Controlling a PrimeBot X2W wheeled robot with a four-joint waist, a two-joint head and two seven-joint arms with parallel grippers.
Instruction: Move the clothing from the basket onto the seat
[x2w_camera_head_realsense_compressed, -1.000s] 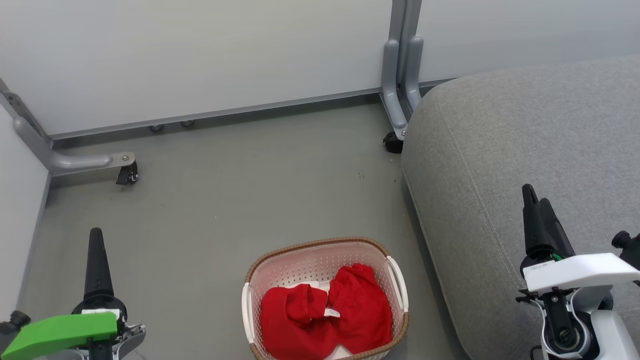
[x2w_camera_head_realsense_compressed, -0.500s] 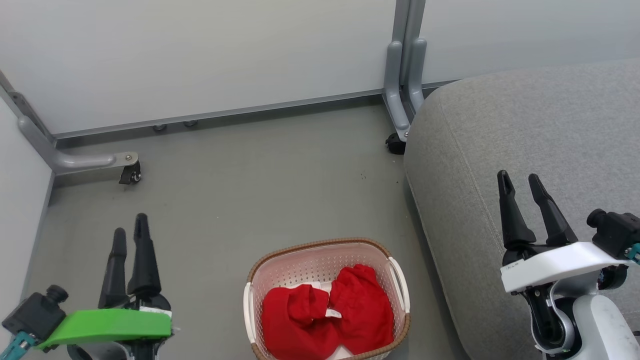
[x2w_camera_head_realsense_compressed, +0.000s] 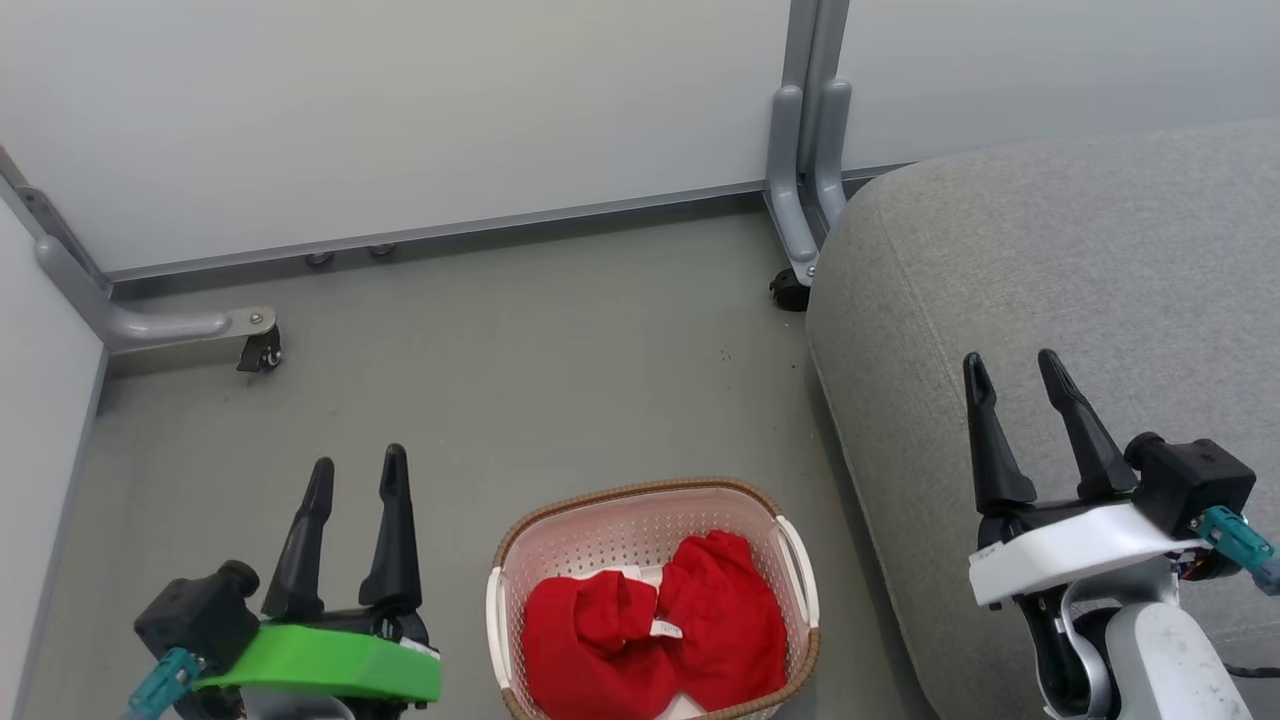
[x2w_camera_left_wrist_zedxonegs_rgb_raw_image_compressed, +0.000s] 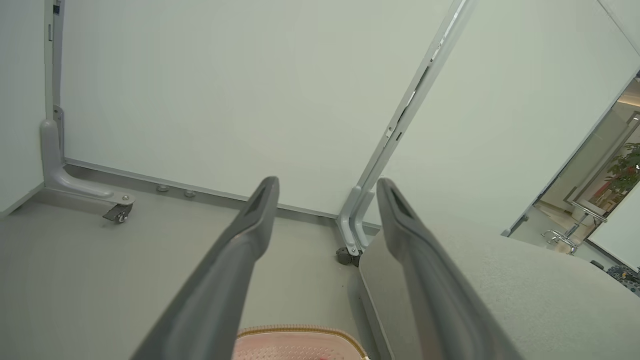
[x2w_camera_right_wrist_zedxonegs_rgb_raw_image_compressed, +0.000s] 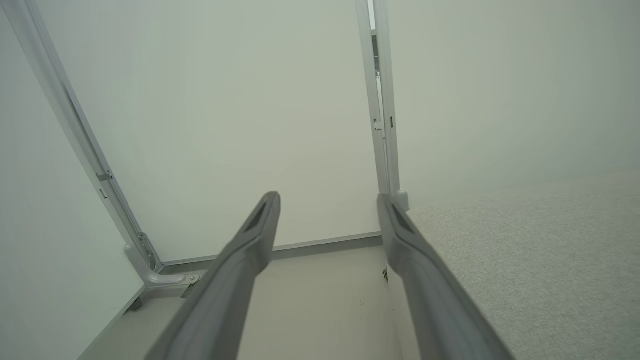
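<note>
While basket (x2w_camera_head_realsense_compressed: 620, 530) is running off head view's bottom edge, red clothing (x2w_camera_head_realsense_compressed: 650, 640) is lying bunched inside it, piece count unclear. Left gripper (x2w_camera_head_realsense_compressed: 357, 465) is sitting nearer basket than second ago; right gripper (x2w_camera_head_realsense_compressed: 1010, 358) is sitting further left over grey seat (x2w_camera_head_realsense_compressed: 1080, 250). Both finger pairs are standing spread wide, gripping nothing. One basket, one seat, two grippers.

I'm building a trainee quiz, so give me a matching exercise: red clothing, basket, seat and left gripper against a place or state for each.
1 red clothing
2 basket
3 seat
4 left gripper

A on the floor beside the seat
B open, left of the basket
C inside the basket
D grey, on the robot's right

Pairs: 1-C, 2-A, 3-D, 4-B.
</note>
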